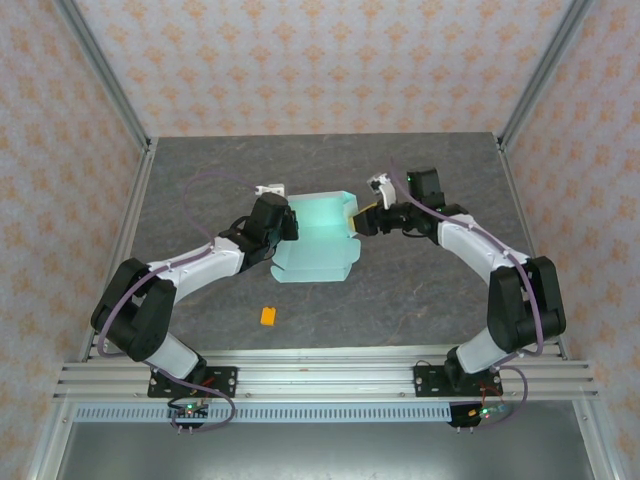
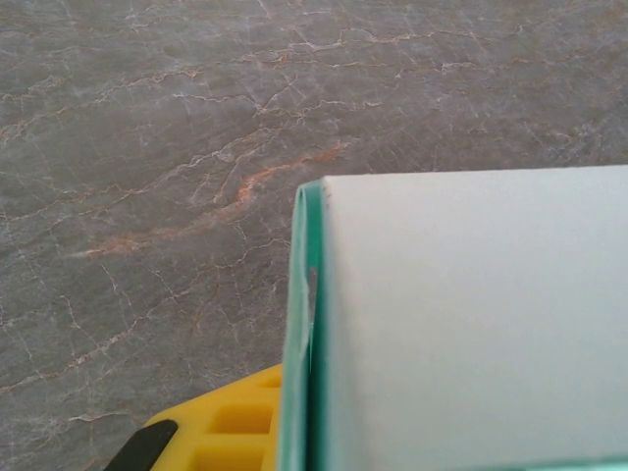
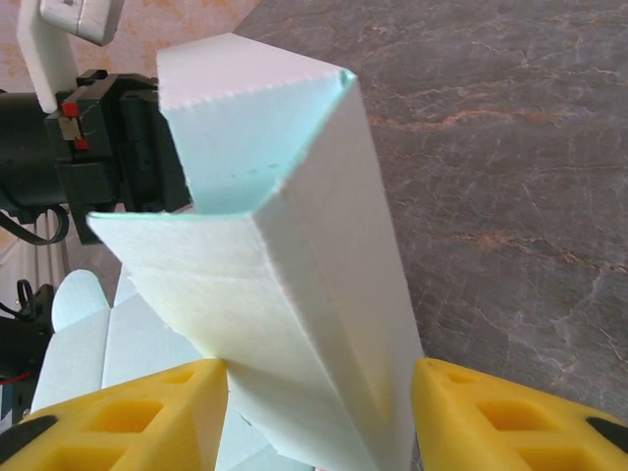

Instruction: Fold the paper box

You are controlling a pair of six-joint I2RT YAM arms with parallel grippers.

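Note:
The paper box (image 1: 318, 245), pale mint card, lies partly folded at the table's middle, its left and right walls raised. My left gripper (image 1: 285, 222) is shut on the left wall. In the left wrist view the thin card edge (image 2: 306, 334) runs beside one yellow finger (image 2: 231, 424), and the other finger is hidden behind the card. My right gripper (image 1: 362, 222) straddles the folded right wall (image 3: 294, 255), and its yellow fingers (image 3: 147, 417) are still open on either side of the card. The gripper's midpoint (image 3: 319, 412) sits on that wall.
A tiny orange block (image 1: 268, 316) lies on the grey stone-patterned table (image 1: 430, 290) in front of the box. The left arm's black wrist (image 3: 98, 147) shows behind the box in the right wrist view. Aluminium frame posts (image 1: 105, 80) stand at the back corners.

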